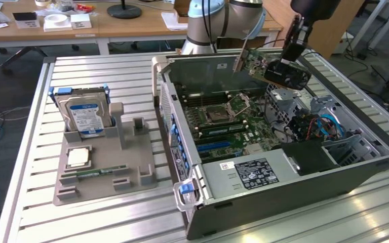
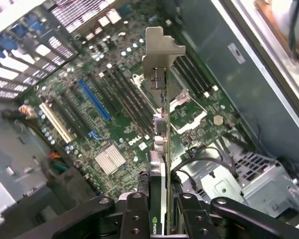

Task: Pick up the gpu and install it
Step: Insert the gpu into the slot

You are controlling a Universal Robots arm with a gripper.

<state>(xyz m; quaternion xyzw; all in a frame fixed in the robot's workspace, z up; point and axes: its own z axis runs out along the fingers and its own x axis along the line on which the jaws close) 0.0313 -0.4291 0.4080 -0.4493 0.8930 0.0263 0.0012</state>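
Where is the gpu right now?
The gpu is held in the end effector, up in the air above the motherboard inside the open computer case, toward the exterior view's upper right.

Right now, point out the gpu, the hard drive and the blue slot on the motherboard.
gpu (image 1: 257,64), exterior view, on the green board.
hard drive (image 1: 85,117), exterior view, on its blue-white label.
blue slot (image 2: 94,100), wrist view, halfway along it.

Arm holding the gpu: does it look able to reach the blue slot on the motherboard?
Probably yes: the case is open, the gripper holds the gpu above the board, nothing stands over the blue slot.
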